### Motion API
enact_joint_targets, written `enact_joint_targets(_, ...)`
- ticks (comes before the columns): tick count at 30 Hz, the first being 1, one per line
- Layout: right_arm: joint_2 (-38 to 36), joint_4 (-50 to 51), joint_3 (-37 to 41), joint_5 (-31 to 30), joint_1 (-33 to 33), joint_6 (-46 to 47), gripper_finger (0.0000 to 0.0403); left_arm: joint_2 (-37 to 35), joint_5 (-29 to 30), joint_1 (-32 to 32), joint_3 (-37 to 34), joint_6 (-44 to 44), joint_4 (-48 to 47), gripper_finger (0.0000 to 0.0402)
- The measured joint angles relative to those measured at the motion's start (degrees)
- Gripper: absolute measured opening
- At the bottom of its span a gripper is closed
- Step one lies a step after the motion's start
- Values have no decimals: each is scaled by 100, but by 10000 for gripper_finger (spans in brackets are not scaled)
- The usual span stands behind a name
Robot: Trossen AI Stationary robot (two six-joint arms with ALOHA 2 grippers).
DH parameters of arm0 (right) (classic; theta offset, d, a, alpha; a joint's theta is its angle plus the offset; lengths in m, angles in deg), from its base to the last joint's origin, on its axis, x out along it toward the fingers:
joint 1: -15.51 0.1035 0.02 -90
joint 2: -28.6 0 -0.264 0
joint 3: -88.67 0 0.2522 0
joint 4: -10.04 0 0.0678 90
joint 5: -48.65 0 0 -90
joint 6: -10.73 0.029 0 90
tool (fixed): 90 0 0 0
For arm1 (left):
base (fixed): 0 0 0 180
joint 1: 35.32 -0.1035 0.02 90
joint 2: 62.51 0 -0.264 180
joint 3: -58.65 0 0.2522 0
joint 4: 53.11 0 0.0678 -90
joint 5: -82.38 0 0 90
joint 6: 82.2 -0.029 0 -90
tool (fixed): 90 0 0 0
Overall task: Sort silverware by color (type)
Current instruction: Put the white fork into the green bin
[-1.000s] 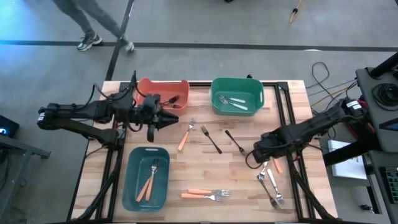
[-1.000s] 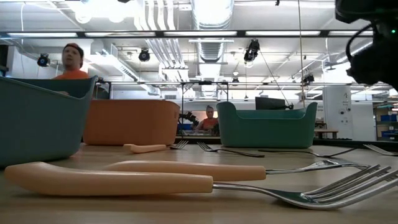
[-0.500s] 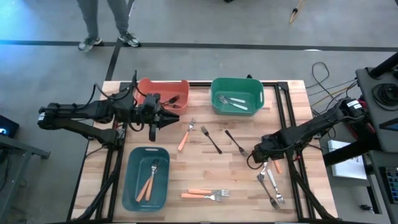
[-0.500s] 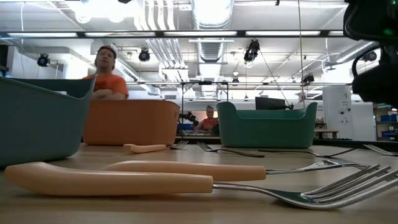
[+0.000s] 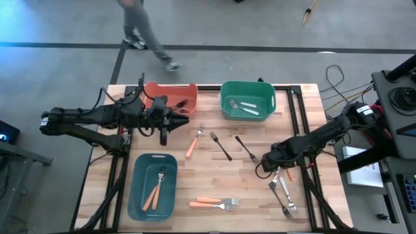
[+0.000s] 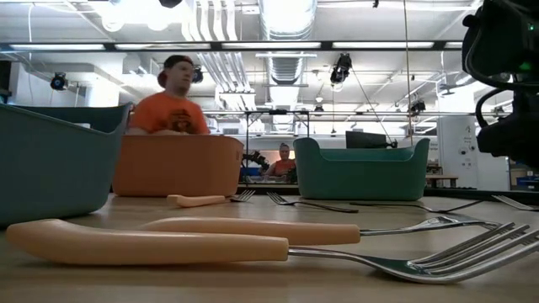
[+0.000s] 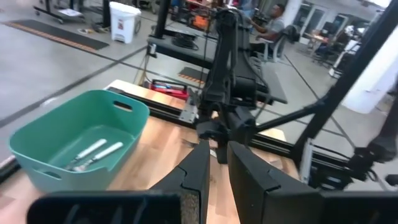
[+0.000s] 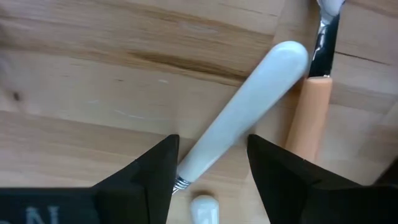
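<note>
White-handled utensil [image 8: 239, 118], head hidden between right claw [image 8: 208, 171] fingers

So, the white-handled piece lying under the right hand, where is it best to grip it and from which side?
Probably across the middle of the white handle, coming straight down from above. It lies flat on the table, and the right hand already straddles it with fingers open. Stay off the rounded end: the orange handle lies close beside it there.
</note>
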State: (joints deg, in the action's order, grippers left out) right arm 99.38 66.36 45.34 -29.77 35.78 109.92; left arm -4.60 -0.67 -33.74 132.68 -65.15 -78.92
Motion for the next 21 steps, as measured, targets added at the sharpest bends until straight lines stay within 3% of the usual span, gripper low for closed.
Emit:
enact_joint_targets(5, 142, -3, -76, -100, 0, -77, 171, -9, 129, 0, 2, -7, 23, 40)
enact_joint_targets(16, 155, -152, -112, -377, 4, -71, 60, -2, 167, 0, 2, -7, 31, 40)
enact_joint_targets(21, 155, -254, -114, -569, 2, 12, 46, 2, 167, 0, 2, -7, 54, 40)
